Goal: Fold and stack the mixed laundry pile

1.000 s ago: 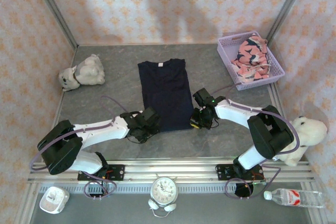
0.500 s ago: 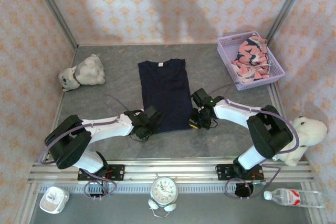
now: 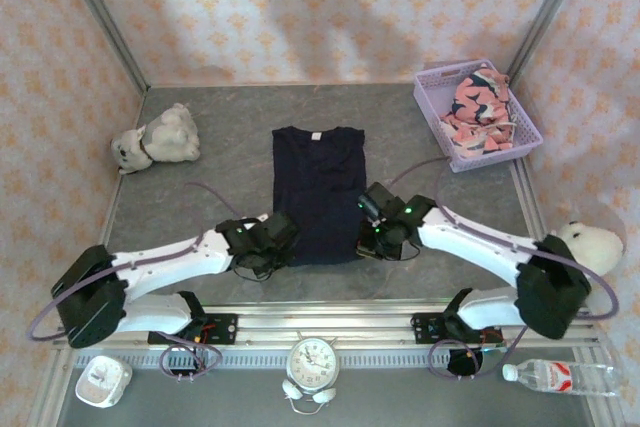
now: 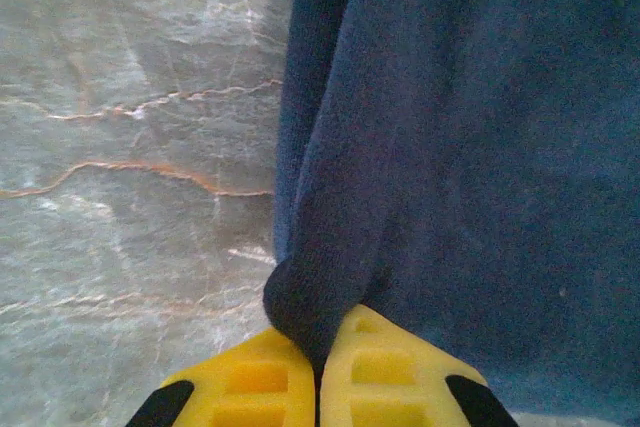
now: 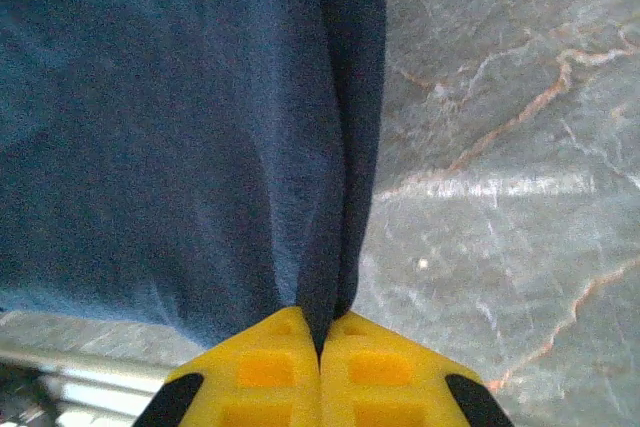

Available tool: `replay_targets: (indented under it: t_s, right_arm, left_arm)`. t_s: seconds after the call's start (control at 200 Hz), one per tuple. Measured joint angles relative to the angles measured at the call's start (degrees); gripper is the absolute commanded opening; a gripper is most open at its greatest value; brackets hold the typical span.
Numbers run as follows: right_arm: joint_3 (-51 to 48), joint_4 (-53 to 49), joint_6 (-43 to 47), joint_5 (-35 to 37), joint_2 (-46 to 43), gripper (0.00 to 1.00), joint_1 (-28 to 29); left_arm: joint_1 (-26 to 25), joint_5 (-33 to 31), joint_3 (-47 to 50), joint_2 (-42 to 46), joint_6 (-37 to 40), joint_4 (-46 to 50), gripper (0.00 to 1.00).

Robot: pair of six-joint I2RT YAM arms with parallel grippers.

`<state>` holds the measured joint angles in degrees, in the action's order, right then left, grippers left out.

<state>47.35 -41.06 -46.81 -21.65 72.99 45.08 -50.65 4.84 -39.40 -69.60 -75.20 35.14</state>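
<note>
Marbled grey table (image 3: 400, 127), soft navy garment (image 3: 320, 187)

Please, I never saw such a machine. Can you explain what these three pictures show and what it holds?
These are two robot arms bolted at a table's near edge. One picture looks down from above; the other two come from a camera on each wrist. On the grey marbled table lies a large dark navy garment. The left tool and the right tool each pinch one near corner. A salmon-pink printed garment sits in a lavender plastic lattice basket.
</note>
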Motion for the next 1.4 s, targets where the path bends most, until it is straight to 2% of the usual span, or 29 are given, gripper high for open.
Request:
replay_targets:
  t_s: [0.18,0.385,0.525,0.695,0.761,0.791,0.801,0.836,0.846,0.861,0.896,0.956,1.036,1.126,1.246,1.341,1.396]
  right_arm:
    - [4.13,-3.54,-2.10,1.07,-4.17,0.00,-0.70]
    - [14.51,-3.48,-2.12,1.75,-1.01,0.00,-5.84]
    - [21.62,-1.66,-2.08,2.16,4.98,0.00,-9.49]
    - [32.52,0.02,-1.31,2.16,16.20,0.00,-13.79]
    - [37.48,0.61,-0.79,2.23,21.33,0.09,-15.72]
    - [40.13,0.79,-0.52,2.32,24.04,0.18,-16.85]
    - [41.03,0.81,-0.55,2.25,25.11,0.22,-17.25]
    - [43.80,1.11,-0.31,2.32,28.06,0.46,-18.47]
    - [44.76,1.18,-0.11,2.32,29.03,0.51,-18.88]
    - [45.92,1.60,-0.09,2.51,30.38,0.56,-19.39]
    - [49.22,1.92,0.13,2.64,33.97,0.62,-20.83]
    - [55.39,1.75,0.55,2.91,40.00,0.64,-23.08]
    - [63.14,1.44,1.44,3.65,47.06,0.65,-25.35]
    - [66.73,0.94,3.23,4.17,50.14,0.65,-26.58]
    - [66.99,-0.04,5.95,4.04,49.90,0.62,-25.64]
    - [66.20,-0.09,8.11,3.19,49.75,0.58,-23.65]
    - [65.40,-0.28,9.20,2.54,49.75,0.56,-22.21]
  left_arm:
    - [1.81,-2.69,-4.15,6.99,-0.39,4.35,0.00]
    - [12.15,-3.34,-12.20,6.78,3.15,4.52,0.00]
    - [18.93,-1.86,-21.18,-0.72,8.22,4.44,0.00]
    - [25.73,1.64,-34.49,-14.71,14.34,4.28,0.00]
    - [27.98,3.06,-41.40,-21.42,16.74,4.37,0.00]
    - [28.98,3.78,-45.24,-24.92,17.86,4.66,0.09]
    - [29.42,4.00,-46.80,-26.47,18.43,4.92,0.15]
    - [30.51,4.90,-51.98,-30.86,19.93,5.46,0.57]
    - [30.71,5.25,-53.20,-31.78,19.98,5.68,0.66]
    - [31.17,5.49,-55.89,-34.01,20.61,5.88,0.73]
    - [32.13,5.97,-62.40,-39.19,21.90,7.08,0.88]
    - [33.51,6.86,-73.50,-47.50,23.80,9.66,0.96]
    - [35.06,8.11,-84.91,-56.85,26.16,12.52,0.97]
    - [36.20,8.63,-86.90,-60.24,27.80,15.50,0.97]
    - [36.52,9.33,-80.37,-57.83,28.85,15.76,0.94]
    - [36.30,10.75,-70.95,-52.33,28.35,13.92,0.84]
    - [35.91,11.41,-65.33,-48.72,28.20,12.00,0.75]
